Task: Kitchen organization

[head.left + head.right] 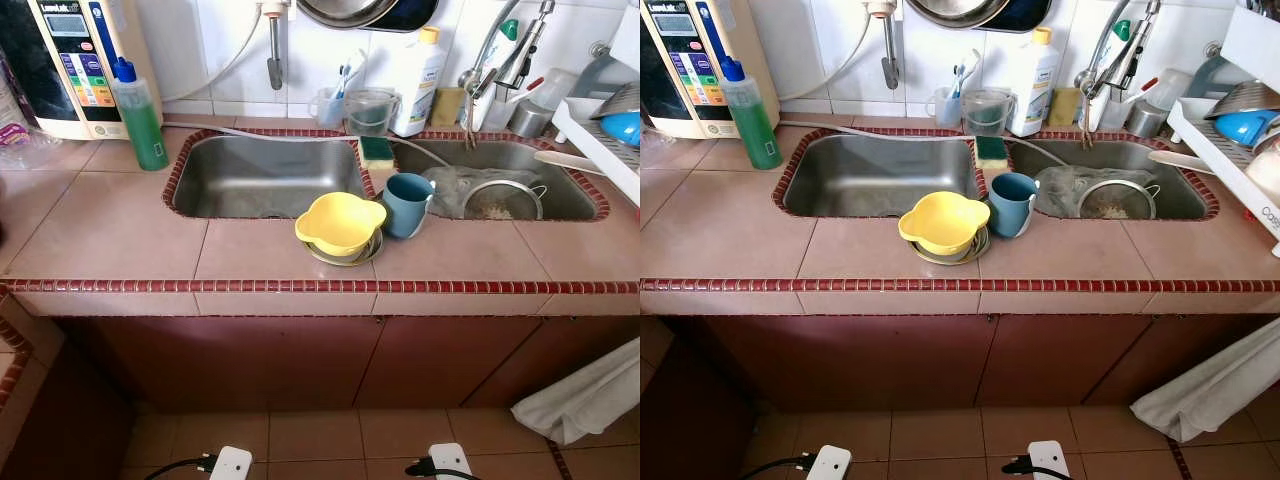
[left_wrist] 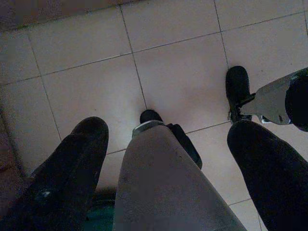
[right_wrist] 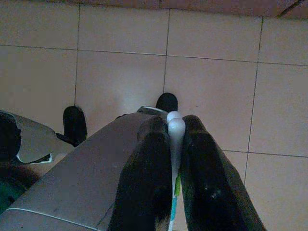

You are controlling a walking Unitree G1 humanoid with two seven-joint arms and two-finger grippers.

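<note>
Toothbrush [image 3: 175, 144] is pinched tight in my right gripper [image 3: 174, 192], low by my leg, so it stays safe. My left gripper [image 2: 168, 173] hangs wide open, holding nothing.

A yellow bowl [image 1: 339, 221] sits upright on a plate [image 1: 345, 252] on the counter; a blue mug [image 1: 406, 204] touches it at 2 o'clock.

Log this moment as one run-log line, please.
left tool: open, idle over floor | right tool: shut on toothbrush | yellow bowl, blue cup: on counter
</note>
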